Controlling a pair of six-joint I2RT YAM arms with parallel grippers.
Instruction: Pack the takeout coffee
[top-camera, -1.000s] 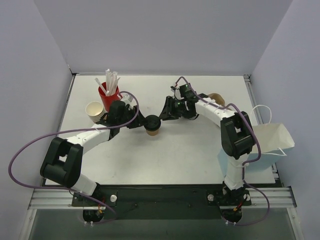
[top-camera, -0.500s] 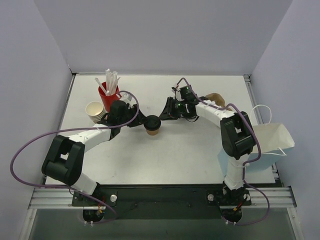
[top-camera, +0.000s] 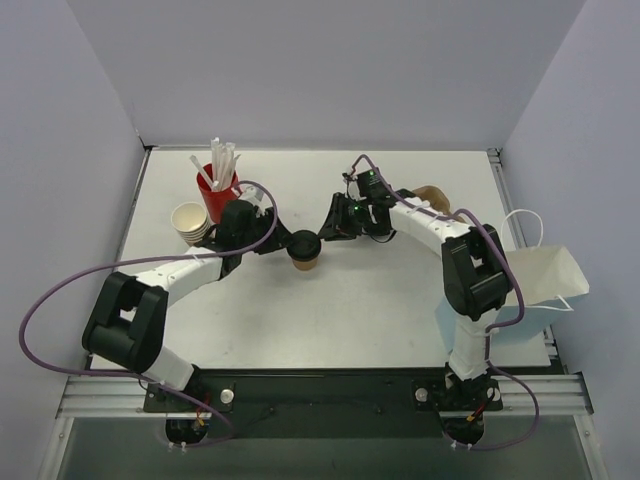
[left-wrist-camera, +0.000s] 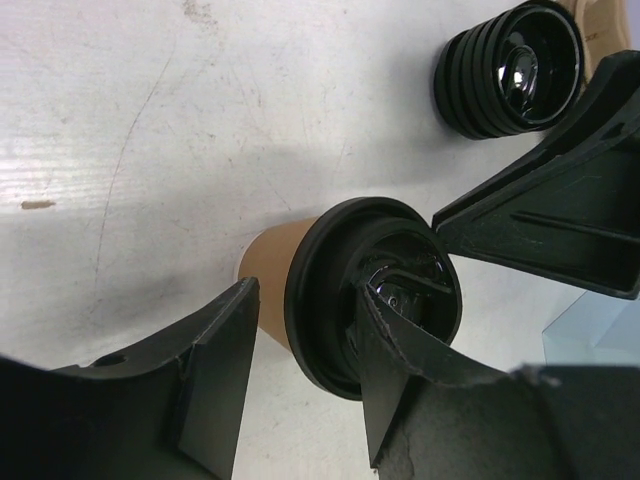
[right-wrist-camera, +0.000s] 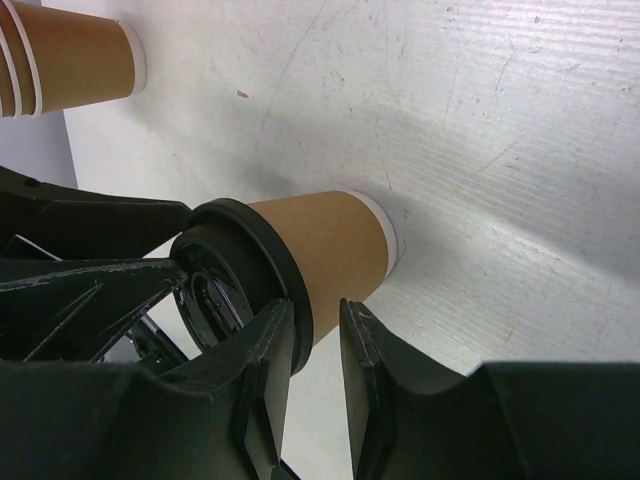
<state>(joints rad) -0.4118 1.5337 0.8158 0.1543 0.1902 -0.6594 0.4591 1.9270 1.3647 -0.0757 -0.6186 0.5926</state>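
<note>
Where the two arms meet over the middle of the white table (top-camera: 380, 310), the takeout coffee (top-camera: 304, 250) stands upright between them, well apart from the white paper bag (top-camera: 545, 285) that sits open at the table's right edge. The left gripper (top-camera: 280, 243) reaches the cup from the left. Its fingers (left-wrist-camera: 215, 390) stand apart on either side of the black lid (left-wrist-camera: 375, 290), one beside the tan wall and the other across the lid's top, and whether they press on it cannot be told. The right gripper (top-camera: 330, 230) comes in from the right. Its fingers (right-wrist-camera: 265, 380) are drawn close with a narrow gap between them, right at the lid's rim, but a pinch cannot be made out. At the far left a red cup (top-camera: 218, 200) holds white straws (top-camera: 222, 160), and just beside it lies a stack of lidless paper cups (top-camera: 190, 222). A stack of loose black lids (left-wrist-camera: 510, 68) rests on the table near the coffee.
</note>
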